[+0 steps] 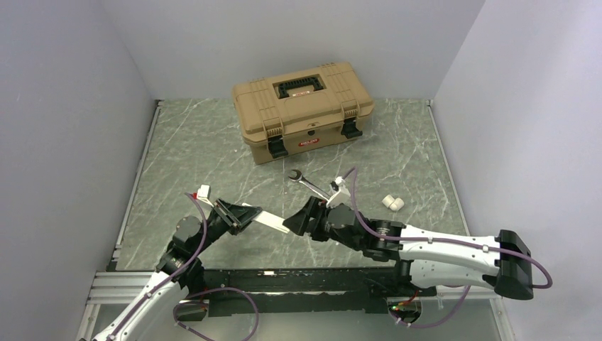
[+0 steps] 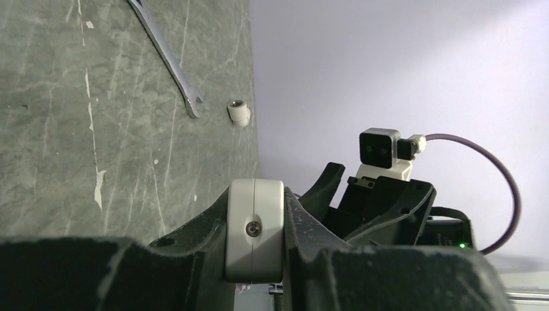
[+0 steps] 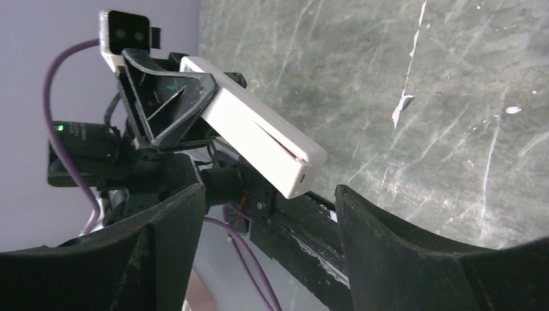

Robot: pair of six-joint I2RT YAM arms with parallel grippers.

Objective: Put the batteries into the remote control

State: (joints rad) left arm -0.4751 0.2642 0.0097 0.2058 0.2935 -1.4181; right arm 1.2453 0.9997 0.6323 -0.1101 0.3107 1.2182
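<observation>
The remote control (image 1: 266,219) is a slim white bar held level above the table. My left gripper (image 1: 241,215) is shut on its left end. In the left wrist view the remote (image 2: 254,227) shows end-on, pinched between both fingers. My right gripper (image 1: 297,220) is open and empty, facing the remote's free right end. In the right wrist view the remote (image 3: 259,133) points at the gap between my open fingers (image 3: 362,227) and its tip stops just short of them. Two white hollow cylinders (image 1: 392,202) lie on the table to the right; one also shows in the left wrist view (image 2: 239,112).
A steel wrench (image 1: 309,183) lies on the table just behind the right gripper; it also shows in the left wrist view (image 2: 169,61). A closed tan toolbox (image 1: 302,110) stands at the back centre. Grey walls close in the table on three sides.
</observation>
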